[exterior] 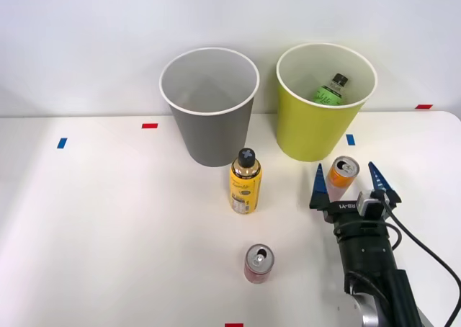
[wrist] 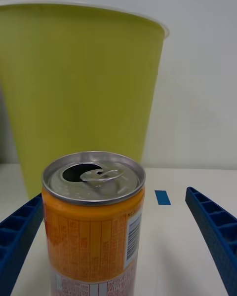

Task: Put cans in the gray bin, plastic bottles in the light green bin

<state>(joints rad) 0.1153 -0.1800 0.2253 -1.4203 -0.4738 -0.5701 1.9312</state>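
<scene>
An orange can (exterior: 342,176) (wrist: 94,222) with a silver pull-tab top stands upright just in front of the light green bin (exterior: 317,129) (wrist: 79,89). My right gripper (exterior: 347,183) (wrist: 118,256) is open, its blue fingers either side of the can without touching it. A green bottle (exterior: 330,89) lies inside the light green bin. The gray bin (exterior: 211,118) stands to its left, nothing showing inside. A yellow bottle (exterior: 245,181) with a black cap stands in front of the gray bin. A short red can (exterior: 258,263) stands nearer the table's front.
The white table (exterior: 108,219) carries small red and blue tape marks, one blue mark (exterior: 350,139) (wrist: 162,197) beside the light green bin. A white wall rises behind the bins. My arm's black cable (exterior: 425,251) runs at the right.
</scene>
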